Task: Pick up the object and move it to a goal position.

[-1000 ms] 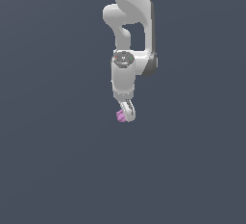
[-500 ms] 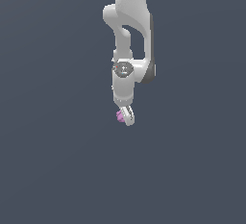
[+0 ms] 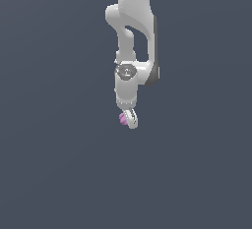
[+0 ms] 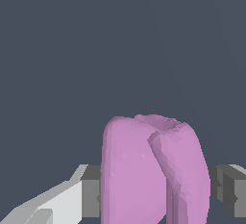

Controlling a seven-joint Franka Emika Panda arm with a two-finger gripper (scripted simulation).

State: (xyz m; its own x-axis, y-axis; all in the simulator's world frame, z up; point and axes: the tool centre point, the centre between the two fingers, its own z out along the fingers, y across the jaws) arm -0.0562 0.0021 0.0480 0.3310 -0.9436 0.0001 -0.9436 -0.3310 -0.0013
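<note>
Exterior view: white Panda arm (image 3: 132, 31) comes down from the top centre of the frame, bulky upper link, then a narrower wrist section with a dark round joint face at mid-frame. Gripper (image 3: 129, 119) sits just below frame centre, pointing down and tilted slightly toward the exterior view's right.

The object (image 3: 122, 119), a small pink-purple lump, shows at the gripper tip, on the side toward the exterior view's left, touching the white finger beside it. It is far smaller than the gripper body. Only part of it shows; the rest is hidden behind the finger.

Background is flat slate grey over the whole frame. No surface edge, shadow or other item can be made out, so whether the object is above a floor or worktop cannot be told from this view.

Wrist view: the object (image 4: 151, 170) fills the lower centre of the frame, pink-purple, lumpy, with a ridge running down between two rounded lobes. Grey pads (image 4: 90, 192) press in on both flanks, one at each side of the lump, with the white finger body showing at lower left. Fingers are clamped on the object, with no gap visible at either pad.
</note>
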